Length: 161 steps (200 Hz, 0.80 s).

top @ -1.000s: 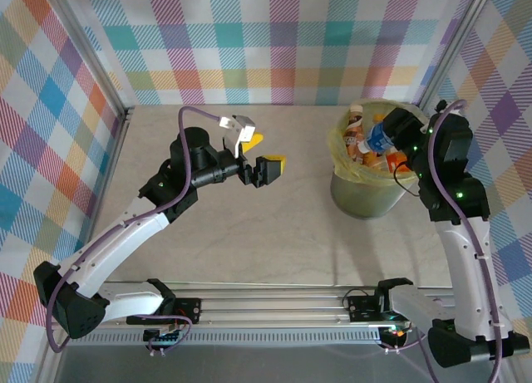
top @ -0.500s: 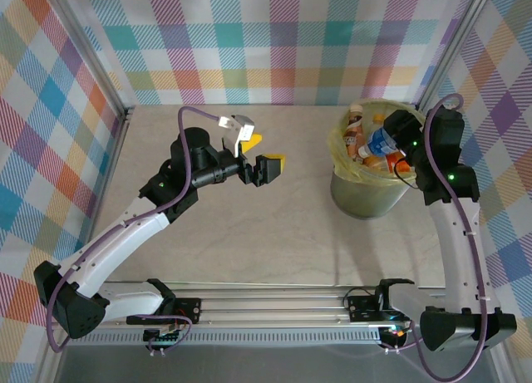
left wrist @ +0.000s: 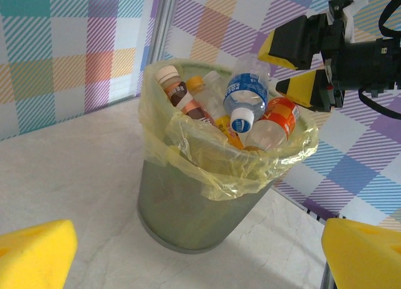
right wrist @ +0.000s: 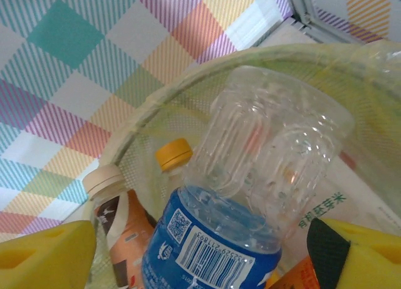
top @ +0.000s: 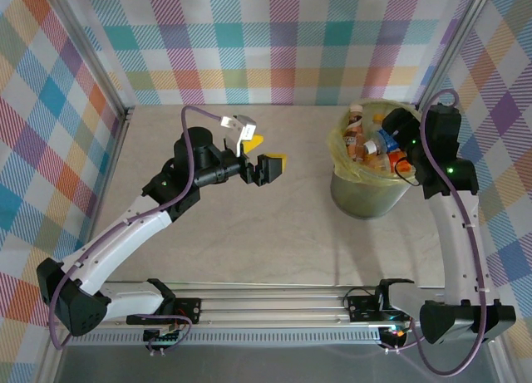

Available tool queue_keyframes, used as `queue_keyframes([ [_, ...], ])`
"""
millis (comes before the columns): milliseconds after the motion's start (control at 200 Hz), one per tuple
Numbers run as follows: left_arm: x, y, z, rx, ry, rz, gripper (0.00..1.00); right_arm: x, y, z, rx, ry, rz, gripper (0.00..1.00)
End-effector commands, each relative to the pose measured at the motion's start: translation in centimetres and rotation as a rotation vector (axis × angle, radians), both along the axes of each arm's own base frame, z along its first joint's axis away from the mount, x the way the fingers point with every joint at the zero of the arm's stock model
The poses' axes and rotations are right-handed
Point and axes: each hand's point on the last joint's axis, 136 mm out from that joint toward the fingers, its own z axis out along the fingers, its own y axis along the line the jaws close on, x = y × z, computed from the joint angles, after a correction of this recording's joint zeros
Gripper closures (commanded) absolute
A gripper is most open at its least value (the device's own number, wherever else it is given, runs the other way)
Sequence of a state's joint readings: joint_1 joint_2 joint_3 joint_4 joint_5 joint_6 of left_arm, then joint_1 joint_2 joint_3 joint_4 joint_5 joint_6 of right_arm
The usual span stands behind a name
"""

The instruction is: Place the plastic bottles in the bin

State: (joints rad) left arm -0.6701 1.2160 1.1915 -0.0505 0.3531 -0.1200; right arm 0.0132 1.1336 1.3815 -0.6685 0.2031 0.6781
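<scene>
The top external camera looks steeply down from above and behind the arm bases at 6 o'clock. It takes in the whole desk [top: 249, 233], with the bin [top: 362, 196] far off at 2 o'clock. The left wrist camera, riding behind the left hand [top: 264, 153], faces across the desk at the bin from middling range, the right hand [left wrist: 274, 68] at 2 o'clock. The right wrist camera peers into the bin's mouth, very near a blue-labelled bottle [right wrist: 219, 251]. All three views share that bin.
</scene>
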Motion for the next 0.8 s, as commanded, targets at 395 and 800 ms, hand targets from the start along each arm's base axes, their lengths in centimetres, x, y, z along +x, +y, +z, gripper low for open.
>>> queue_keyframes([
  [395,0.7,0.1,-0.2,-0.002,0.019,0.045,0.0,-2.8,-2.5,2.2,-0.216,0.095,-0.032,0.0],
  [800,2.8,1.8,-1.4,0.018,0.071,0.214,0.0,-6.3,-3.3,2.0,-0.284,0.194,-0.021,0.0],
])
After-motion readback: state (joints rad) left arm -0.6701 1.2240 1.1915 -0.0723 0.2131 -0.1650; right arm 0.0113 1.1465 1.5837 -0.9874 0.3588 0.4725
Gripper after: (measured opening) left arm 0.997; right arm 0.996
